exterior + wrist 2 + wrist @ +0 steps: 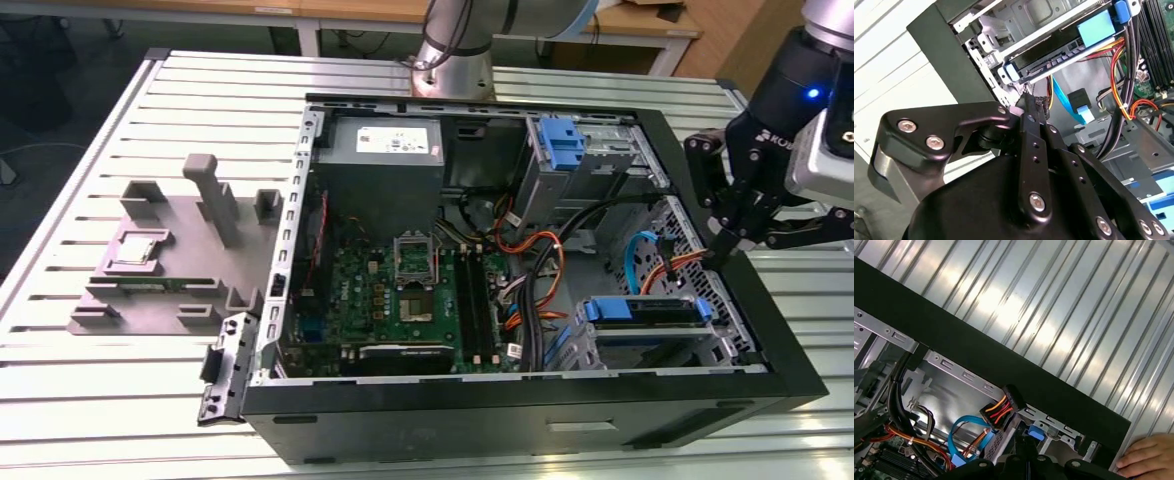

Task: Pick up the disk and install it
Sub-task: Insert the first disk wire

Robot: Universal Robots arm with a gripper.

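The disk (643, 318), silver-grey in a blue caddy, sits in the drive bay at the near corner of the open computer case (787, 350), on the exterior view's right. In the second wrist view the disk (1051, 59) lies in its metal cage just beyond the fingertips. The first wrist view catches a blue corner of the disk's caddy (1036, 433). My gripper (722, 252) hangs over the case's wall on the exterior view's right, a little past the disk, shut with nothing in it. Its fingers meet at a point in the second wrist view (1026, 101).
Inside the case are a grey power supply (384, 142), a green motherboard (400, 290), orange and blue cables (537, 262) and a second blue caddy (562, 142). A grey fixture (174, 260) stands on the slatted table. A hand (1149, 456) rests at the case's edge.
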